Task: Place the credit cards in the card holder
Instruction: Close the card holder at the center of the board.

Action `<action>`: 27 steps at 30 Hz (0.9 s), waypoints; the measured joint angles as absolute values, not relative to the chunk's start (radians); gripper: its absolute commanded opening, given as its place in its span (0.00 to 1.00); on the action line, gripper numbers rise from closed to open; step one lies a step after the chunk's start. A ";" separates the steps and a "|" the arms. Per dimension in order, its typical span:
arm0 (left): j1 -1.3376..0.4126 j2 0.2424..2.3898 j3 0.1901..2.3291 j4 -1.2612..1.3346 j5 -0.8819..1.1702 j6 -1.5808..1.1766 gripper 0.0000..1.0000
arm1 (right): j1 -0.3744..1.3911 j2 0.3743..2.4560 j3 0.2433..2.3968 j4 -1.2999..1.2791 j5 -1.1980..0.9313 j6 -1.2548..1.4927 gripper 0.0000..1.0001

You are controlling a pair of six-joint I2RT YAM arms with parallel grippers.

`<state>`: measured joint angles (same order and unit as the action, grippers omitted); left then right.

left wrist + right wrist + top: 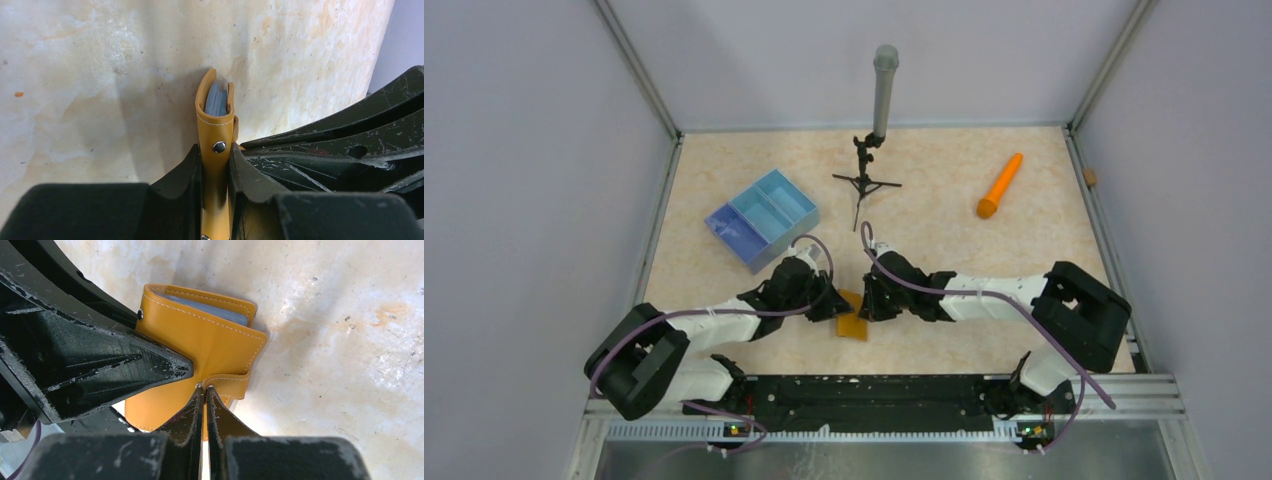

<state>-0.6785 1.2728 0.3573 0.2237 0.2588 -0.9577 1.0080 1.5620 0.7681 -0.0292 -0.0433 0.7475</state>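
The left gripper [215, 148] was clamped across the folded card holder [215, 125]. The right gripper [204, 389], jaws pressed together, touched its snap tab [231, 384]. The holder looked light, pliable and rather slick, so I'd take it across the stiffer spine. It sat toward six o'clock on the table [944, 180], with both arms bent low, reaching in from eight and four.

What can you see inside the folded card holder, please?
Between the card holder's orange covers, greyish-blue layers show at the open edge. Whether they are pockets or cards cannot be told; the covers and the left gripper clamped on them hide everything deeper.
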 measured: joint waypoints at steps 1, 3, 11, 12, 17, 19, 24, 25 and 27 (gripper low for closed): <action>-0.679 1.273 0.357 0.224 0.258 -0.958 0.00 | 1.008 1.559 0.763 -0.025 -0.042 0.752 0.00; -0.683 1.273 0.358 0.224 0.254 -0.958 0.00 | 1.008 1.556 0.759 -0.020 -0.040 0.756 0.00; -0.684 1.279 0.361 0.224 0.252 -0.965 0.00 | 1.008 1.538 0.727 0.019 -0.043 0.760 0.00; -0.685 1.280 0.362 0.224 0.252 -0.966 0.00 | 1.008 1.535 0.723 0.021 -0.044 0.761 0.00; -0.689 1.290 0.370 0.223 0.251 -0.969 0.00 | 1.008 1.514 0.697 0.044 -0.045 0.762 0.00; -0.690 1.295 0.373 0.223 0.253 -0.970 0.00 | 1.008 1.508 0.692 0.048 -0.045 0.763 0.00; -0.690 1.295 0.373 0.223 0.253 -0.970 0.00 | 1.008 1.508 0.692 0.060 -0.045 0.762 0.00; -0.690 1.295 0.373 0.223 0.253 -0.970 0.00 | 1.008 1.508 0.692 0.060 -0.045 0.762 0.00; -0.690 1.294 0.373 0.223 0.253 -0.970 0.00 | 1.008 1.508 0.692 0.061 -0.045 0.762 0.00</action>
<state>-0.6899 1.2942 0.3733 0.2226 0.2527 -0.9695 1.0080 1.5082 0.6918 0.0608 -0.0452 0.7616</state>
